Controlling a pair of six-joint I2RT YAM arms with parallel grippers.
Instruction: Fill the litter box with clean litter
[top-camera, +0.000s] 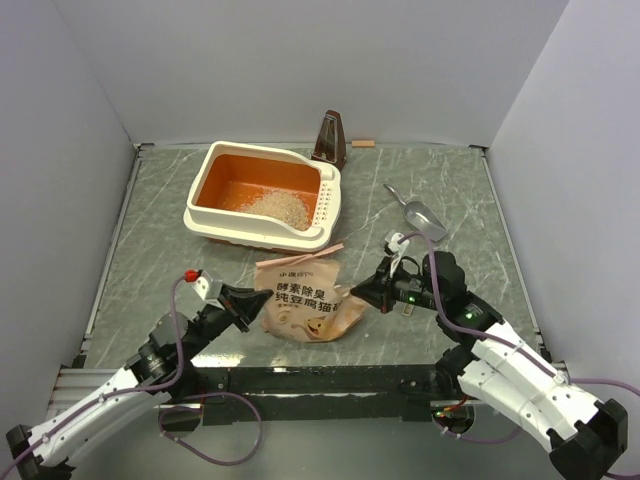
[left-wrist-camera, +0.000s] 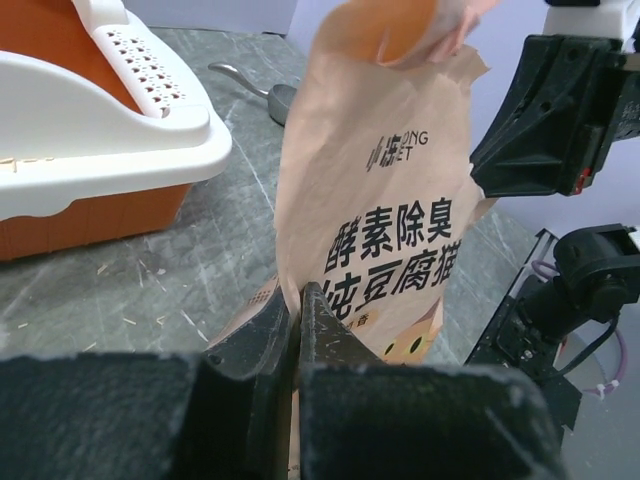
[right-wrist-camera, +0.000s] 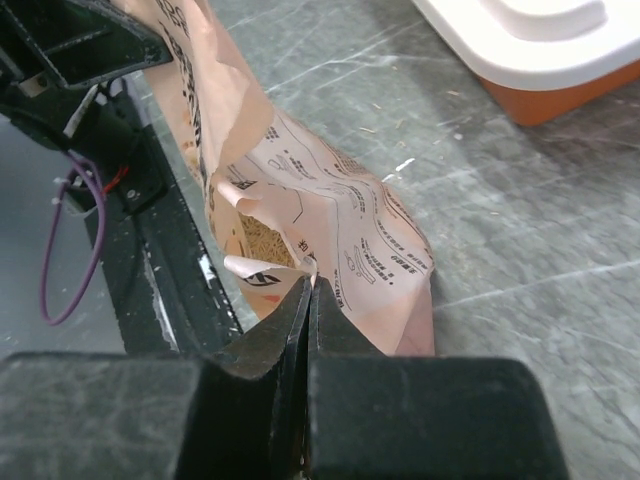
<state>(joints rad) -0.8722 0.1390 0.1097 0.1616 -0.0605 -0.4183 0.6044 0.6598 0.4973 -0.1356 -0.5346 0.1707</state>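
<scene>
The counter (top-camera: 160, 230) is carrying the litter box (top-camera: 262, 233) at the back, apart from the bag (top-camera: 305, 305) standing near the arms. A small heap of litter (top-camera: 278, 205) is lying in the box. The left tool (left-wrist-camera: 298, 300) and right tool (right-wrist-camera: 310, 290) are each pinching a bag edge, jaws nearly closed. On lifting, the thin paper risks slipping or tearing, spilling granules short of the box.

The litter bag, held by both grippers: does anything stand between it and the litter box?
Nothing. The thin pink strip near the box's right front corner is the bag's own top edge. The scoop lies off to the right, outside that path.
</scene>
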